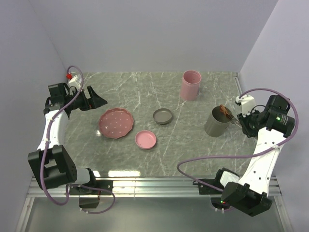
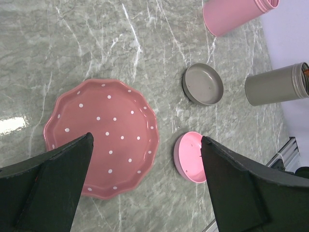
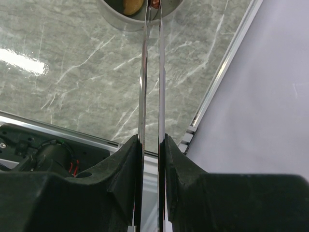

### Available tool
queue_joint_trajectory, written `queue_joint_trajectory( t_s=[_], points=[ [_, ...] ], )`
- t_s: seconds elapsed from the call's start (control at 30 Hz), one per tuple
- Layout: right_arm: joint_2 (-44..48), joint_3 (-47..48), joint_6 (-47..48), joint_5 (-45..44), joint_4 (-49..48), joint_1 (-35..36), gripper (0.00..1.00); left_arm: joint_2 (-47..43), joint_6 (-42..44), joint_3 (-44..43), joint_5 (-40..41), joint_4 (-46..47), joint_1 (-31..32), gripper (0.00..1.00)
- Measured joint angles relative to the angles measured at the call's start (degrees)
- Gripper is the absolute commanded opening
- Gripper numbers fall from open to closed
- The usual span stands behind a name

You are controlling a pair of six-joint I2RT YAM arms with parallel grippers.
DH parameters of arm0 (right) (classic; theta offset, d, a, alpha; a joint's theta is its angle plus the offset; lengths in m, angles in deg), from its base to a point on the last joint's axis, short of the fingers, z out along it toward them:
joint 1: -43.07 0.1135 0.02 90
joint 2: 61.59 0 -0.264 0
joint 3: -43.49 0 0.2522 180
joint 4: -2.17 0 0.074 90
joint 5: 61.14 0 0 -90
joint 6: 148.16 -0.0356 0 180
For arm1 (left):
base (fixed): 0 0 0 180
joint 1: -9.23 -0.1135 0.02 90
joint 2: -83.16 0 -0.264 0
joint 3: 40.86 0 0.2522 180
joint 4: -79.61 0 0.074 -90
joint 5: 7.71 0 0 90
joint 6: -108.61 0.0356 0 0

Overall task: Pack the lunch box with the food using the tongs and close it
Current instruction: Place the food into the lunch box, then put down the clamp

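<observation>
The left arm [image 1: 50, 129] and the right arm [image 1: 263, 159] share one build: slim white links between chunky black joint housings, with black bases at the near edge of the worktop [image 1: 145, 92]. A mauve cable [image 1: 46, 186] loops along each. A red fitting [image 1: 70, 76] sits by the left arm's white wrist piece, and a small green light [image 1: 278, 117] glows on the right arm. The left gripper [image 2: 146, 137] has matte black, wedge-shaped fingers [image 2: 53, 188].
</observation>
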Motion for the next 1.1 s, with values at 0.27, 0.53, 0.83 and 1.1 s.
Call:
queue_joint_trajectory(
  t_s=[0.27, 0.53, 0.83, 1.1],
  points=[
    [-0.24, 0.57, -0.85, -0.09, -0.04, 2.21, 0.44, -0.07, 0.0, 0.07, 0.02, 0.0, 0.0, 0.99],
    [-0.22, 1.22, -1.53, -0.11, 0.07, 3.04, 0.49, -0.11, 0.0, 0.13, 0.02, -0.02, 0.0, 0.99],
    [-4.57, 15.13, -5.57, 4.22, 0.76, 3.87, 0.48, -0.11, 0.07, 0.13, 0.02, -0.35, 0.0, 1.0],
    [-14.86, 23.39, -16.33, 9.46, -0.04, 13.27, 0.47, -0.13, 0.26, 0.11, 0.09, -1.11, 0.0, 0.99]
  ],
)
